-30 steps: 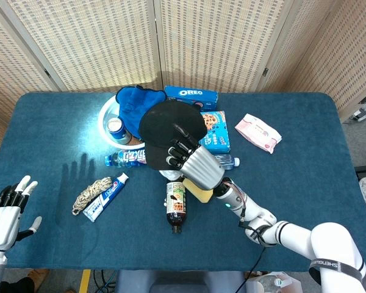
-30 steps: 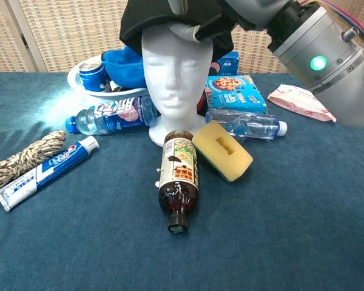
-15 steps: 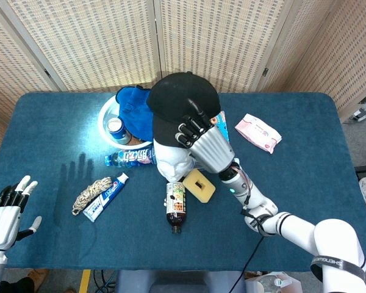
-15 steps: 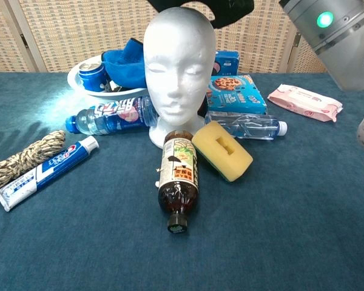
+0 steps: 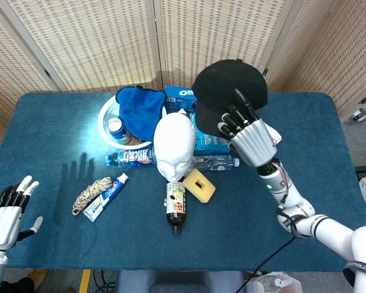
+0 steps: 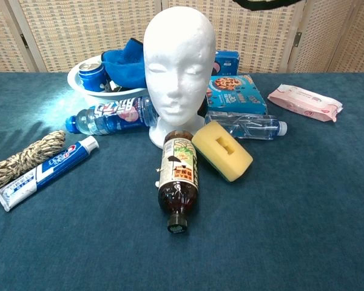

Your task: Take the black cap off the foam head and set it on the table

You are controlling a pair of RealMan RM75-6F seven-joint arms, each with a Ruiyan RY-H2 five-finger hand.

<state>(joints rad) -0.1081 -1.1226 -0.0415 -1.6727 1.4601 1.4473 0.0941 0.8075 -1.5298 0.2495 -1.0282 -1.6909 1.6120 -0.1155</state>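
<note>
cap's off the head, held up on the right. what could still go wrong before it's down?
1. The right hand holds the cap high over the cookie box and wipes pack. Letting go there would likely land it on clutter, not bare table.
2. Only the fingers at the cap's edge seem to hold it, so it may slip mid-move.
3. A low path back could knock the foam head, which stands among bottles.

We see a black cap [image 5: 229, 82], white foam head [image 6: 179, 57], yellow sponge [image 6: 222, 150], blue tabletop [image 6: 291, 230], pink wipes [image 6: 305, 101].
</note>
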